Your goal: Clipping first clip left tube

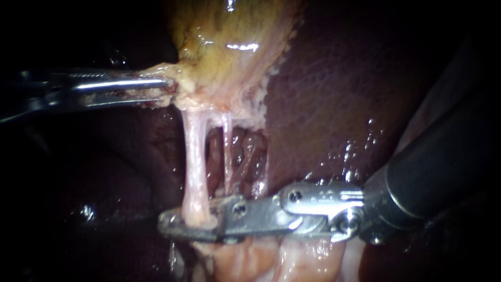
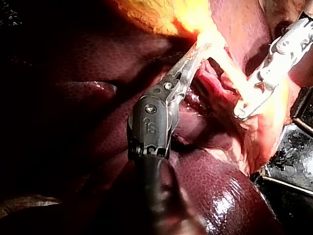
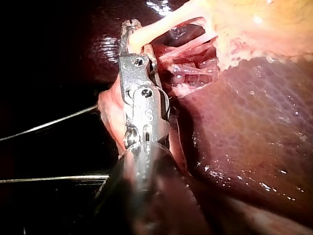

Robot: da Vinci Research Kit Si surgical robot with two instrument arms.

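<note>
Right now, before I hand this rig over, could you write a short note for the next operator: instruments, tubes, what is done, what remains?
Left instrument: jaws shut on the gallbladder at its lower edge; the tubes below it are stretched.
Right instrument: its tip sits across the left tube, low down.
Done: the tube is reached and lined up.
Left: no clip shows on it yet, so the clip is probably next.
</note>
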